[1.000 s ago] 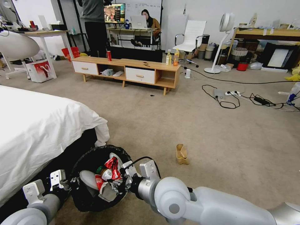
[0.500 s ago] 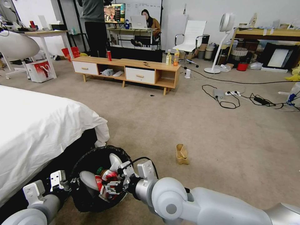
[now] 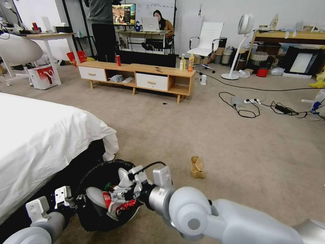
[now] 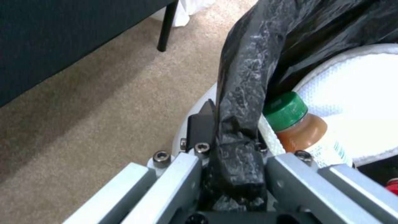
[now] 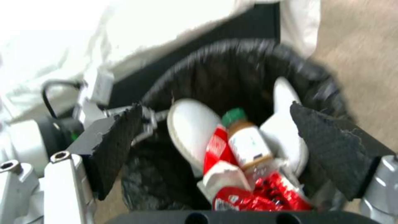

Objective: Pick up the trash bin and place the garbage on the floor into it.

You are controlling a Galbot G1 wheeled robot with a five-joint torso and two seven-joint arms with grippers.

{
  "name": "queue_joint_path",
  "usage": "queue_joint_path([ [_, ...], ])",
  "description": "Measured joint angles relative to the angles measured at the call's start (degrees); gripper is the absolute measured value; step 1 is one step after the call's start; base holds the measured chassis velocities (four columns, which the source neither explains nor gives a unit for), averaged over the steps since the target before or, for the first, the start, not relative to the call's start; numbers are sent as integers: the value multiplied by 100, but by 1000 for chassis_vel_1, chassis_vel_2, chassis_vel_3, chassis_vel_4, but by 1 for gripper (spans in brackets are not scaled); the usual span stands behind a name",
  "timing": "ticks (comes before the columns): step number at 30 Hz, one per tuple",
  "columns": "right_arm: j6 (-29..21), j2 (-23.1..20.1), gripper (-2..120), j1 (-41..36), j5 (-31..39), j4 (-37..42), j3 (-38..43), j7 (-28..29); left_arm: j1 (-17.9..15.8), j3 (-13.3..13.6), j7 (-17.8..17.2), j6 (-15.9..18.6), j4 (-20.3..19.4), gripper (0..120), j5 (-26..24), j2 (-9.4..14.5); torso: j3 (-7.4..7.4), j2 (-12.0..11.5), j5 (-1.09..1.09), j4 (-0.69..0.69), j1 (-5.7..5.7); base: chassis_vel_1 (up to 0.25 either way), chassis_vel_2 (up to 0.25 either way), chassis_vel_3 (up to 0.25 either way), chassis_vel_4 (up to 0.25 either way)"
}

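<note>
Left gripper [image 4: 232,174] clamps the trash bin [image 3: 88,217] rim; right gripper [image 5: 219,146], jaws spread empty, hangs above binned garbage [image 5: 248,183]; beyond it, a paper bag [image 3: 197,167] awaits collection.

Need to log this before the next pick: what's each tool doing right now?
Left tool: closed on the trash bin rim, pinching its black liner.
Right tool: open above the bin, holding nothing.
</note>
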Motion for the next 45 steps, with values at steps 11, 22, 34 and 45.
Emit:
queue_joint_path([
  [11,77,-706,92,-725,-263,473,1534,-110,22,-87,2,0,18,1,-31,49,0,0,1,-1,0,0,0,0,0],
  [22,1943,-1098,100,-1623,-2490,40,2934,-919,119,-208,-4,0,-81,1,-35,4,0,-1,1,1,0,0,0,0,0],
  [34,3307,-903,100,-3719,-4931,-324,5277,-1625,372,-365,108,0,-413,1,320,-452,0,0,1,-2,0,0,0,0,0],
  [45,3521,-598,100,-5443,-6278,143,6245,-1894,535,-349,275,0,-506,1,781,-712,-1,0,1,-2,0,0,0,0,0],
])
